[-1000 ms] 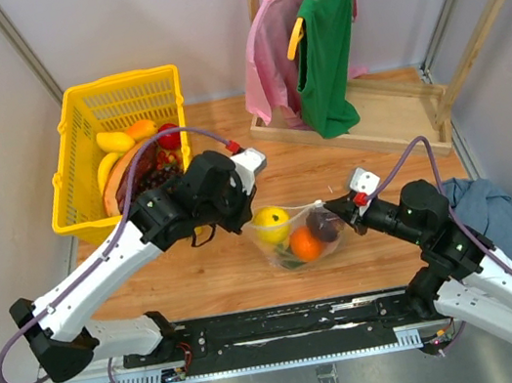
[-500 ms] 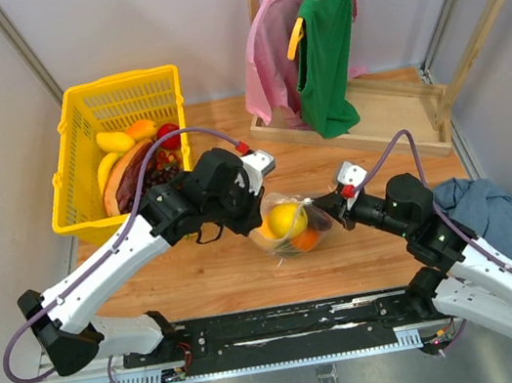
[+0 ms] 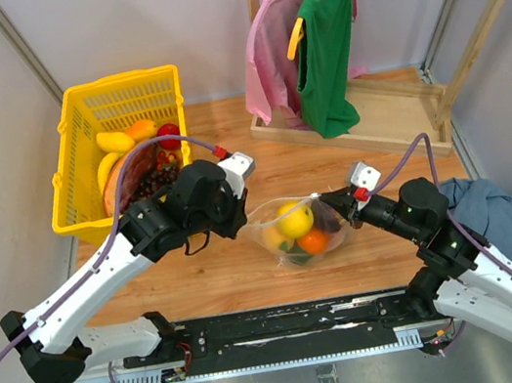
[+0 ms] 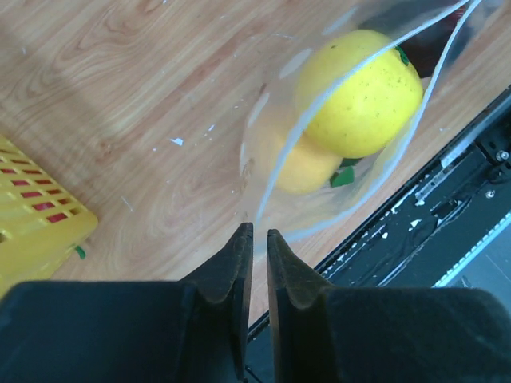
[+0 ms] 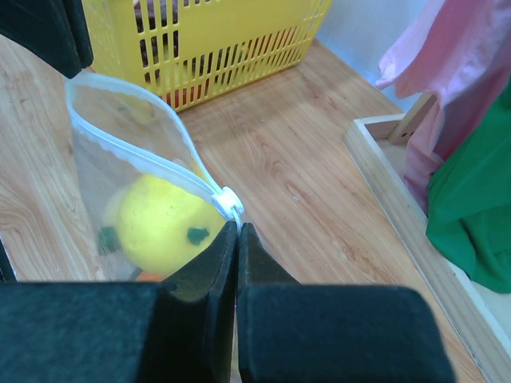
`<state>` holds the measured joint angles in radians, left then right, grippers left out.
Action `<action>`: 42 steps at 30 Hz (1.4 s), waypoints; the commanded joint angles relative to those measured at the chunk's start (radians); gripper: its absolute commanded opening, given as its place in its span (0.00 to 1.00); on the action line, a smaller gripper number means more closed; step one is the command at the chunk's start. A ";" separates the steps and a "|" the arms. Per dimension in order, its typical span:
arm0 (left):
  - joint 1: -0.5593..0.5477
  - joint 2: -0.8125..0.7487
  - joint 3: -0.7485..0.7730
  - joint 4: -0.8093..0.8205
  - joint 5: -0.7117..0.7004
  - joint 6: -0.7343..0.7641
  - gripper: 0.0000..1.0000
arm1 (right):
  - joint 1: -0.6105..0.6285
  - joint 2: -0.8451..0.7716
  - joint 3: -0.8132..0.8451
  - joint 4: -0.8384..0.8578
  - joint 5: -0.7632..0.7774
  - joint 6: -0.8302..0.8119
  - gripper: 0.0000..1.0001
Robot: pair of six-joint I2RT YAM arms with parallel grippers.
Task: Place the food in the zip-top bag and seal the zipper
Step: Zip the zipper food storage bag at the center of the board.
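The zip-top bag (image 3: 264, 228) hangs above the wooden table between my two grippers. It holds a yellow lemon (image 3: 292, 217), an orange (image 3: 313, 241), a dark purple piece (image 3: 327, 224) and something green underneath. My left gripper (image 3: 244, 218) is just opening at the bag's left edge. In the left wrist view (image 4: 259, 231) the zipper (image 4: 319, 104) runs from its jaws past the lemon (image 4: 363, 96). My right gripper (image 3: 327, 204) is shut on the bag's right end. In the right wrist view (image 5: 238, 227) it pinches just below the white slider (image 5: 231, 199), and the mouth gapes open.
A yellow mesh basket (image 3: 81, 153) with more toy fruit stands at the back left, close behind my left arm. A wooden rack base (image 3: 391, 113) with pink and green garments (image 3: 322, 31) stands at the back right. A blue cloth (image 3: 482, 206) lies at the right edge.
Both grippers moved inward half a second ago, bunching the bag. They have now drawn apart again, left going left and right going right, stretching the bag's mouth between them.
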<state>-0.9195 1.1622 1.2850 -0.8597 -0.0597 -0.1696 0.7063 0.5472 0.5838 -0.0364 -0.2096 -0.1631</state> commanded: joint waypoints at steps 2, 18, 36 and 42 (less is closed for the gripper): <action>-0.002 -0.043 -0.057 0.100 -0.059 0.017 0.26 | -0.008 0.017 0.032 0.011 -0.068 -0.030 0.01; -0.002 0.020 -0.049 0.455 0.331 0.304 0.61 | -0.009 0.057 0.124 -0.056 -0.206 -0.092 0.01; -0.010 0.231 -0.004 0.481 0.573 0.449 0.48 | -0.008 0.071 0.138 -0.062 -0.237 -0.101 0.01; -0.010 0.245 0.006 0.490 0.625 0.455 0.37 | -0.008 0.077 0.134 -0.068 -0.247 -0.102 0.01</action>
<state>-0.9253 1.4086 1.2522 -0.3985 0.4973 0.2665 0.7063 0.6277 0.6819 -0.1322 -0.4271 -0.2562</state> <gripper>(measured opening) 0.392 0.015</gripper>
